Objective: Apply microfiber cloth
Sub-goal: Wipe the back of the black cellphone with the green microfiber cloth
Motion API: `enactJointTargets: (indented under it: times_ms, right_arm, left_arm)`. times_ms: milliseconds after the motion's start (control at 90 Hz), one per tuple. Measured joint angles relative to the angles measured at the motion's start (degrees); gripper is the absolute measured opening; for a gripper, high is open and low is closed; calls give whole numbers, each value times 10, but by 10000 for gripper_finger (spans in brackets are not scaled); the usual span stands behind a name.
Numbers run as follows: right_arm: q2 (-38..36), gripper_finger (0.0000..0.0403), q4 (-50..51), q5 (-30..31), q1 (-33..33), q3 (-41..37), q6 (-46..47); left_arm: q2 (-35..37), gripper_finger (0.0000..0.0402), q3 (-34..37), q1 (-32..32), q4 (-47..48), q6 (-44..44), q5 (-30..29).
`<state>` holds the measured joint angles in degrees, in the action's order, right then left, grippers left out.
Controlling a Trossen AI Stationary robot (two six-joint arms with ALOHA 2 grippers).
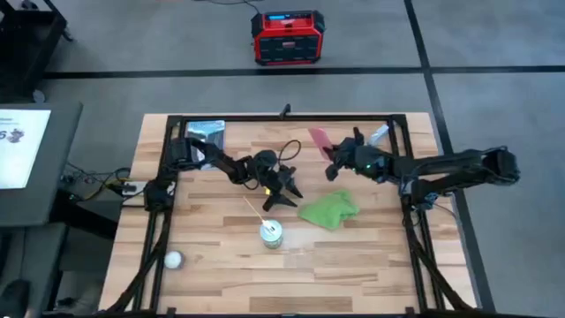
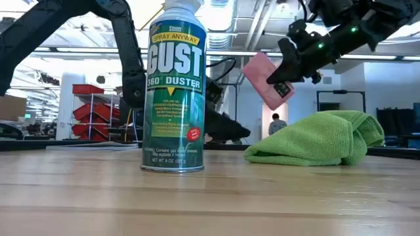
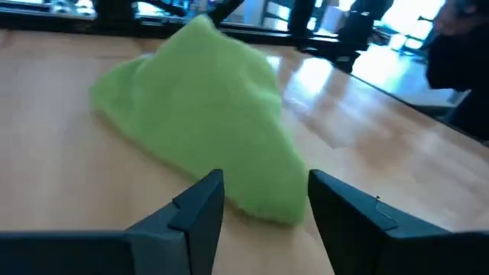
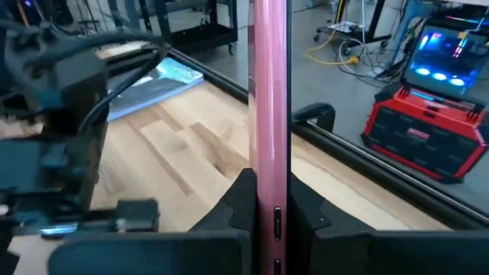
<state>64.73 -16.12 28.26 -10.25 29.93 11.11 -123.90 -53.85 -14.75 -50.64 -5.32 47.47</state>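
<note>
Two arms were over the table (image 1: pixel 212 265) when I looked at my feeds. My left pincer (image 1: pixel 281 196) sat low near the middle of the table, its fingers (image 3: pixel 200 206) spread apart with nothing between them, their tips aimed at the near edge of the microfiber cloth (image 1: pixel 329 209). From the left wrist camera the cloth (image 3: pixel 206 114) lay just ahead of the open fingers, close to them; I could not tell whether they were touching it.

The cloth rested crumpled in a soft green heap on the wood, right of centre, between the two arms. In the low view it (image 2: pixel 321 137) sat flat on the table beside the duster can (image 2: pixel 174 85), apart from it.

My right pincer (image 1: pixel 333 159) hung above the table behind the cloth, closed on a pink phone (image 1: pixel 320 140). The right wrist camera showed the phone (image 4: pixel 270 99) edge-on, pinched upright between the two fingers. In the low view the phone (image 2: pixel 264 80) was held tilted in the air, clear of the cloth below.

The can (image 1: pixel 271 233) stood upright toward the front of the table, with a thin straw sticking out from its top. A small white ball (image 1: pixel 174 260) lay near the front left corner, and a silvery packet (image 1: pixel 205 132) at the back left.
</note>
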Motion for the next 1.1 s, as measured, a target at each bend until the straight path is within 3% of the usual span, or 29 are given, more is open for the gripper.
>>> enactJointTargets:
  times_ms: [233, 578, 922, 1100]
  right_arm:
    - [-14, 12, 11, -43, -26, 0, -1]
    - [-20, 12, 33, -46, -30, 0, -1]
    - [-21, 12, 41, -45, -29, 0, -1]
    - [-21, 12, 42, -45, -29, 0, -1]
  left_arm:
    - [0, 171, -36, 28, 55, -14, -2]
    - [0, 171, -57, 36, 105, -35, -147]
    - [0, 171, -57, 57, 102, 22, -117]
    - [0, 171, -57, 81, 104, 28, -149]
